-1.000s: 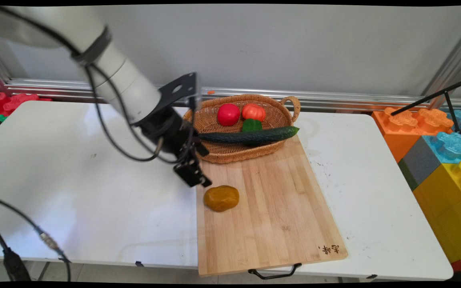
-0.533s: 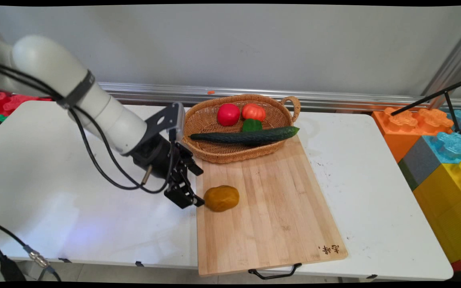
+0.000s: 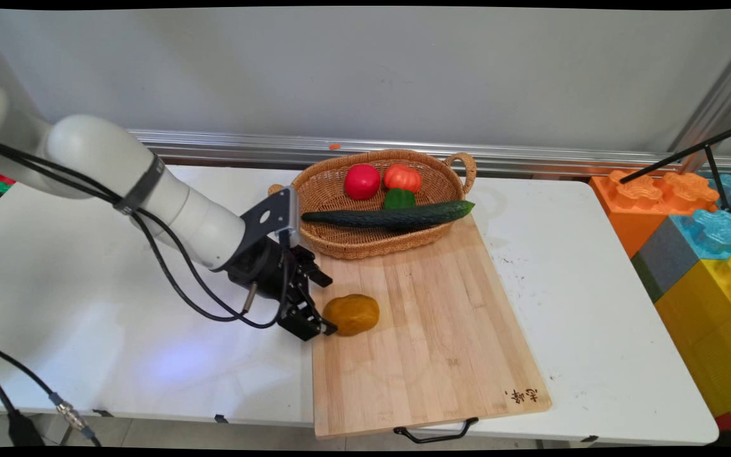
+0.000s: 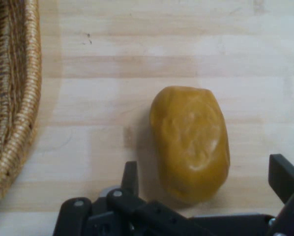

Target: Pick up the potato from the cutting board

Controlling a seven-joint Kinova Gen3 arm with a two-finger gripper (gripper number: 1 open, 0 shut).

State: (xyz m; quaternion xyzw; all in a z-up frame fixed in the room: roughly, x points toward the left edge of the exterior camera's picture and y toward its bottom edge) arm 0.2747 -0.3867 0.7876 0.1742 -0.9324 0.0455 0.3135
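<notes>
black two-finger gripper (image 4: pixel 206 184) is low at the left edge of the pale wooden cutting board (image 3: pixel 429 330), jaws released and spread either side of the near end of the lumpy yellow-brown potato (image 4: pixel 190 141). potato lies on the board, near the woven wicker basket (image 3: pixel 340 238).

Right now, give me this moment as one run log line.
gripper: open, straddling potato | potato: on board | basket: cucumber, tomatoes, pepper
</notes>
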